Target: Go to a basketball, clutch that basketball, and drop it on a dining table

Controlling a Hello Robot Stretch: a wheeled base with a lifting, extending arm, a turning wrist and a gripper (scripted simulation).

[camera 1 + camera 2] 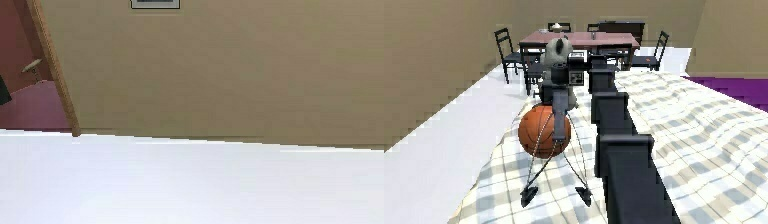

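An orange basketball (542,132) shows in the arm side view over a bed with a checked cover (684,150). My gripper (556,196) is right at the ball: its dark body crosses the ball's right side and two thin fingers (534,180) spread down in front of it. The cover lies behind and below the ball, so I cannot tell whether the gripper holds it. The dark arm bar (624,160) runs up from the bottom edge. A dark wooden dining table (579,40) stands far back, beyond the bed.
Dark chairs (506,50) surround the table. A beige wall (220,70) stands close ahead in the forward view, with a framed picture (156,4) at the top and a doorway (25,80) to a reddish room at the left. White floor (190,185) lies below.
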